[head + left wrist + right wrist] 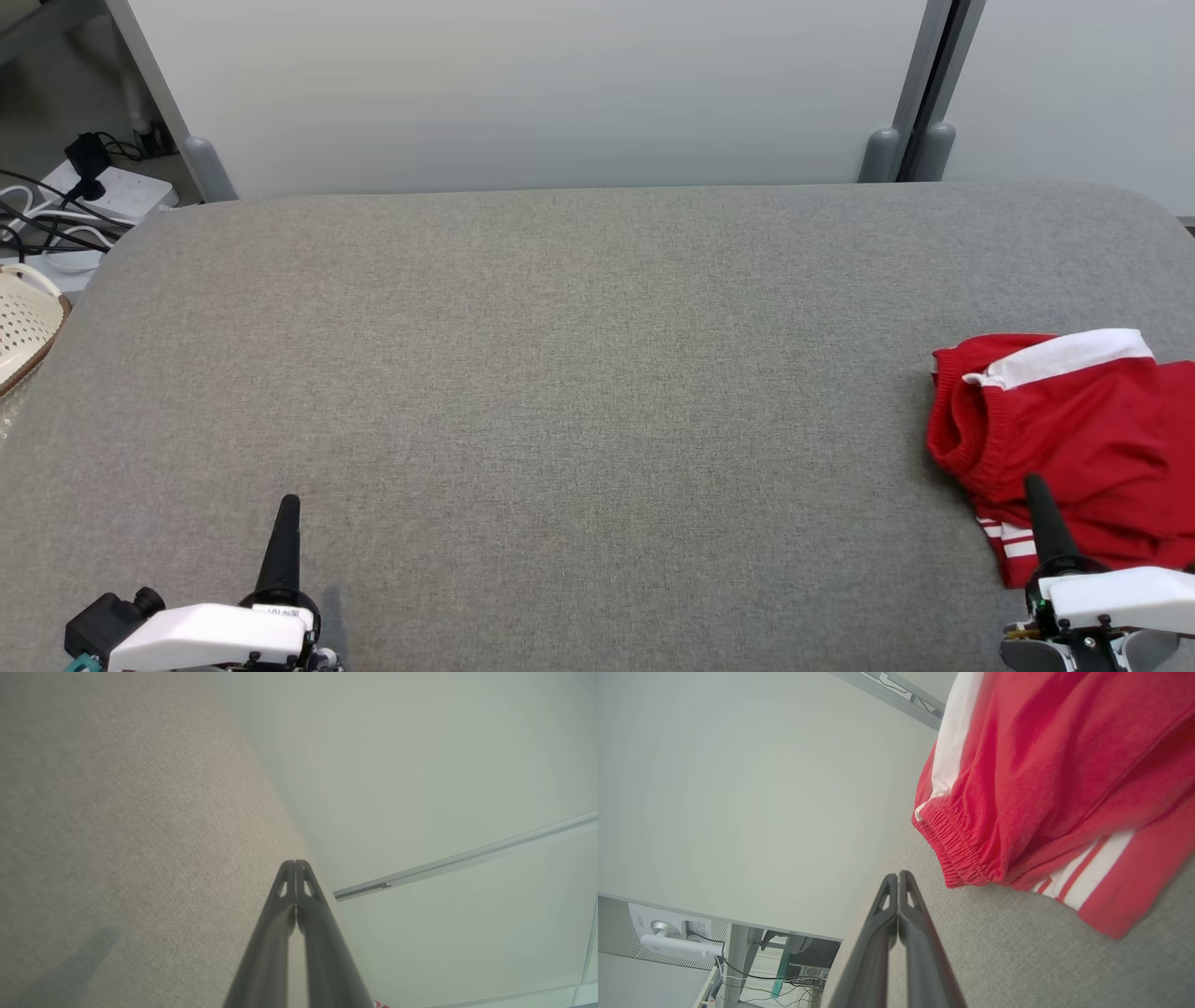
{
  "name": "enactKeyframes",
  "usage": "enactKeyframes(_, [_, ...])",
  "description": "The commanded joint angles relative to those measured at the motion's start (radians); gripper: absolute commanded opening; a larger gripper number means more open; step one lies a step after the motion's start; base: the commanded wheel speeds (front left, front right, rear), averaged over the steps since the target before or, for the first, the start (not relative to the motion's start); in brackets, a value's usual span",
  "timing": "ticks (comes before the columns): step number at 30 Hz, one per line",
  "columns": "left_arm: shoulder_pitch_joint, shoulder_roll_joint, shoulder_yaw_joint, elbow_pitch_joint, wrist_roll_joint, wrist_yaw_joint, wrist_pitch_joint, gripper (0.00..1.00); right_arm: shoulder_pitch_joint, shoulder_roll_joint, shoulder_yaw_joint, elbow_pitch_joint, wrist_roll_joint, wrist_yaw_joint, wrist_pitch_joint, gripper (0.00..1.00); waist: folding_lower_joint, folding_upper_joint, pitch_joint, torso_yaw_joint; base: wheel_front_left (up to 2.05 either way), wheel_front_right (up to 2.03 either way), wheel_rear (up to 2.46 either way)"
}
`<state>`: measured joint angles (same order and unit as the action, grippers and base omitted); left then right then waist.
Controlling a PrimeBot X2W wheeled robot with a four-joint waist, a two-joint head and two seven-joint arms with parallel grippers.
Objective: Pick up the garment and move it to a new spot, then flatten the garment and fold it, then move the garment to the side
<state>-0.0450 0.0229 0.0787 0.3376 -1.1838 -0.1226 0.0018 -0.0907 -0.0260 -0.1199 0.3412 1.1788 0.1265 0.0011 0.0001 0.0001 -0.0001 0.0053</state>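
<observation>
Soft, bright light all over. My left gripper [295, 863] looks blurry down at six o'clock. A faint shadow [70, 970] lies on the table [140, 812] at seven.

Near left: left gripper [288, 504] low, both dark fingers pressed together, empty, pointing to the far side and tilted slightly right. White left wrist housing [210, 637] behind it. Near right: right gripper [1033, 483] likewise closed, empty, tilted slightly left. White right wrist housing [1116, 597] behind it.
</observation>
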Motion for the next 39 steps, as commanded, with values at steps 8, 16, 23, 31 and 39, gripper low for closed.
enactKeyframes(8, [-0.053,0.020,0.027,-0.045,-0.111,-0.006,0.031,0.00,-0.021,-0.018,0.012,-0.048,0.112,0.003,0.032,0.00,-0.0001,-0.0001,0.001,-0.001,0.00,0.00,0.00])
enactKeyframes(16, [-0.056,0.022,0.029,-0.059,-0.203,-0.007,0.055,0.00,-0.020,-0.020,0.010,-0.062,0.205,0.004,0.056,0.00,-0.0001,-0.0001,0.001,-0.002,0.00,0.00,0.00])
enactKeyframes(23, [-0.058,0.024,0.031,-0.070,-0.272,-0.007,0.072,0.00,-0.019,-0.021,0.009,-0.073,0.275,0.004,0.073,0.00,-0.0001,-0.0001,0.002,-0.003,0.00,0.00,0.00])
enactKeyframes(31, [-0.061,0.026,0.034,-0.083,-0.364,-0.008,0.096,0.00,-0.018,-0.023,0.007,-0.087,0.368,0.004,0.097,0.00,-0.0001,-0.0001,0.003,-0.005,0.00,0.00,0.00])
enactKeyframes(39, [-0.063,0.027,0.035,-0.093,-0.425,-0.008,0.112,0.00,-0.017,-0.024,0.006,-0.096,0.430,0.004,0.112,0.00,-0.0001,-0.0001,0.003,-0.005,0.00,0.00,0.00])
